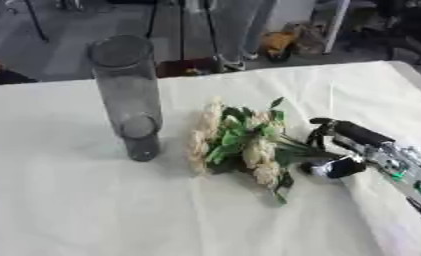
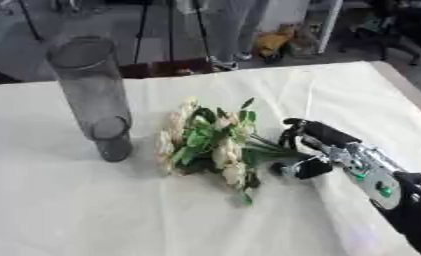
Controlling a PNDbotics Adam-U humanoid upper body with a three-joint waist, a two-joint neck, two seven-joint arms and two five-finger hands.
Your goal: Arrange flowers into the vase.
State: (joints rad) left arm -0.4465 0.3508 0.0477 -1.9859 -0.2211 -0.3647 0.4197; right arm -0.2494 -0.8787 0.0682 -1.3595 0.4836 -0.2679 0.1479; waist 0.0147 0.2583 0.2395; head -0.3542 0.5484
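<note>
A tall smoky grey see-through vase [image 1: 130, 97] stands upright on the white cloth, left of centre. To its right lies a bunch of cream flowers with green leaves [image 1: 235, 142], stems pointing right. My right hand [image 2: 305, 147] comes in from the lower right and sits at the stem end, its fingers and thumb open. The blooms still rest on the cloth. My left hand shows in neither view.
The white tablecloth [image 1: 91, 210] covers the whole table; its far edge runs along the top and its right edge slants down at the upper right. Chair legs and a person's legs stand beyond the far edge.
</note>
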